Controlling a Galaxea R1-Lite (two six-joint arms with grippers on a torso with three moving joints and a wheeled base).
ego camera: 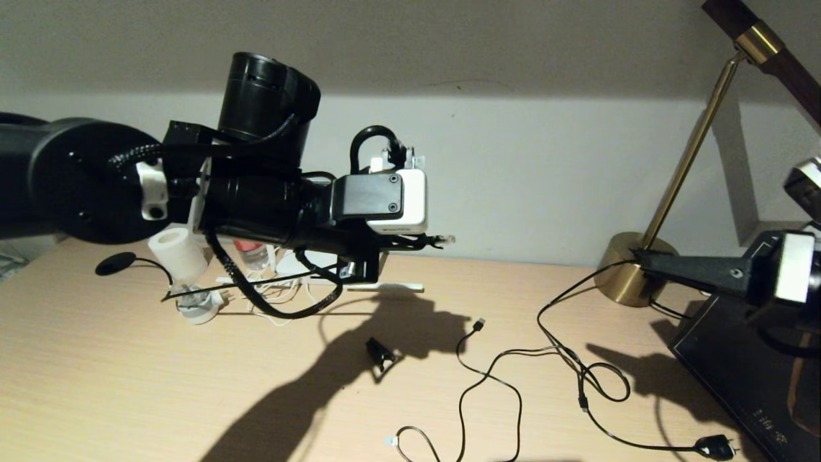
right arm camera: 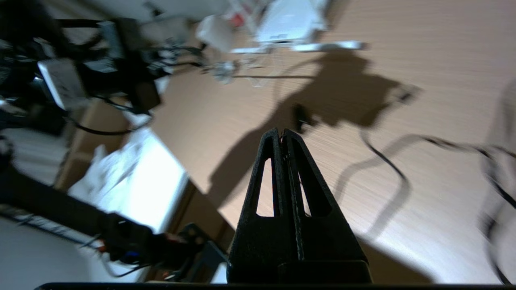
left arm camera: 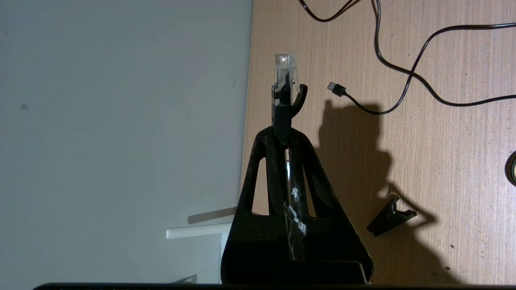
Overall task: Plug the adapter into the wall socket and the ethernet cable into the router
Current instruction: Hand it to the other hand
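One job is part way: the ethernet cable (left arm camera: 284,76) tip is pinched tight in the left gripper (left arm camera: 283,135), up in the air near the router (right arm camera: 288,20), not in yet. The right gripper (right arm camera: 282,139) is on the move, jaws together and empty

The counter (ego camera: 641,308) is pale wood-look laminate with fine straight grain and a matt face. The left claw (left arm camera: 285,133) is rough, matt black plastic, and the ethernet cable (left arm camera: 282,112) pinched in it ends in a clear, glossy plastic clip. The lamp (ego camera: 632,273) has a brushed brass base and stem. The router (right arm camera: 288,22) looks like smooth white plastic. The wall (ego camera: 545,160) is flat matt paint.
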